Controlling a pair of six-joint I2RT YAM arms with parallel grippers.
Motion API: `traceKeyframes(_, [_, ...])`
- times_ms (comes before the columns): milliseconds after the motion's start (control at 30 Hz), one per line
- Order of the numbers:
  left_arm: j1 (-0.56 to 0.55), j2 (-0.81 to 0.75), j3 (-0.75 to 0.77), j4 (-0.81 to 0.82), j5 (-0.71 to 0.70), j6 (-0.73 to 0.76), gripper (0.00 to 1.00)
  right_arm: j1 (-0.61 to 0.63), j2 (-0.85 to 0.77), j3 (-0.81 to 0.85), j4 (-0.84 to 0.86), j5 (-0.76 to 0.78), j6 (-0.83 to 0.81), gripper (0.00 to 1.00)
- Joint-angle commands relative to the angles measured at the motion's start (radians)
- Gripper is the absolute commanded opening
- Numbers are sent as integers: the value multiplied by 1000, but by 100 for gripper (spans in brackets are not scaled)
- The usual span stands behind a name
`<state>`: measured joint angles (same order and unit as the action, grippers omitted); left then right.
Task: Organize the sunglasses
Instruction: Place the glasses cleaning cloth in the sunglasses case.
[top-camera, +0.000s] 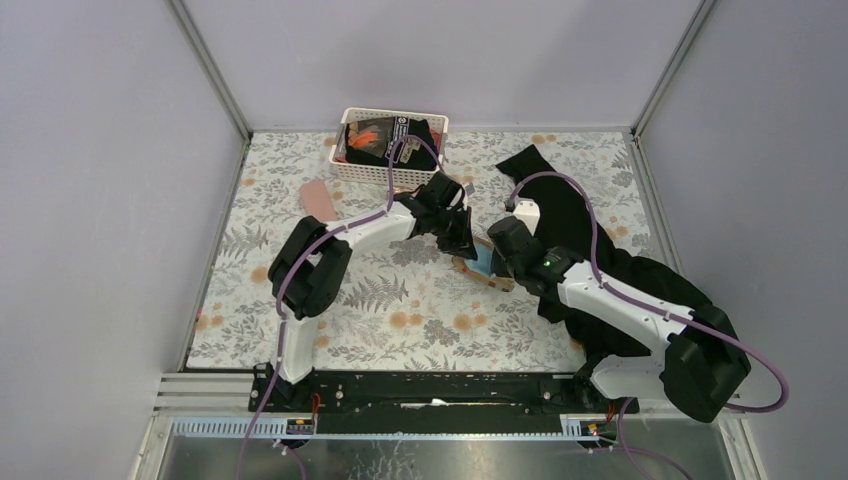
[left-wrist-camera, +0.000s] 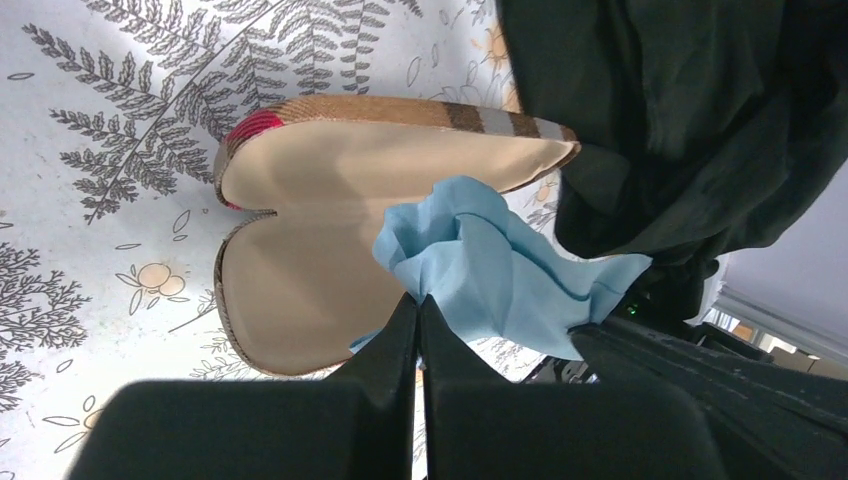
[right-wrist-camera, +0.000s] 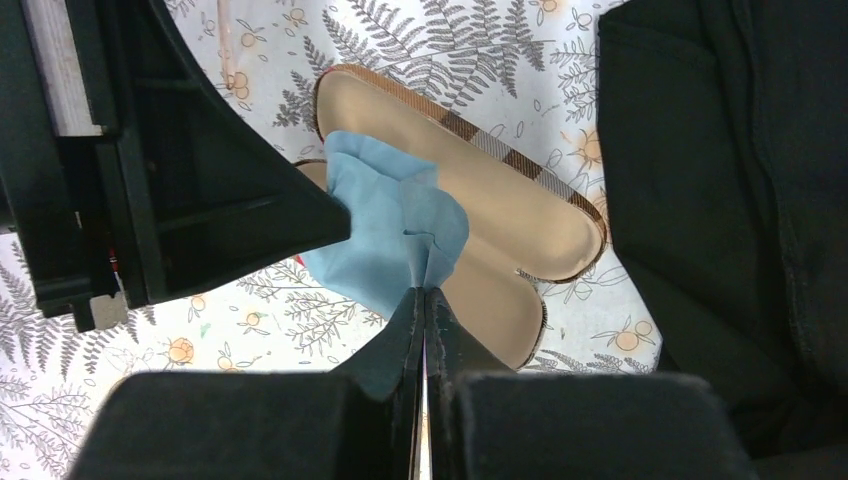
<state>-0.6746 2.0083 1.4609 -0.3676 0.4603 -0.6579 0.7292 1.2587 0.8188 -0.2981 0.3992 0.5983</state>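
Right hand (right-wrist-camera: 424, 292) and left hand (left-wrist-camera: 418, 300), both pressed together, pinched the blue cloth (right-wrist-camera: 385, 225); it needed spreading flat inside the open plaid case (right-wrist-camera: 520, 225) beyond their tips.

Soft cloth, plaid weave, matt plastic.
The open oblong case (left-wrist-camera: 300, 290) has a plaid woven shell and a smooth matt tan lining; the light-blue cloth (left-wrist-camera: 480, 260) is soft and crumpled; the black garment (left-wrist-camera: 680, 120) is matt, folded fabric; the fern-printed table cover (left-wrist-camera: 100, 150) looks smooth; the left gripper (left-wrist-camera: 418, 300) is matt black plastic; the white lattice basket (top-camera: 372, 175), plastic.
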Motion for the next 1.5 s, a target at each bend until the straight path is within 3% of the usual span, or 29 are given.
traceKeyframes(0, [-6,16,27,-55,20,57,0,-16,-6,-18,12,-16,-7,0])
traceKeyframes(967, [30,105,58,-99,-29,108,0,-37,112,-88,74,-71,1,0])
traceKeyframes(1467, [11,54,-70,-96,-15,112,0,-37,134,-126,113,-115,-5,0])
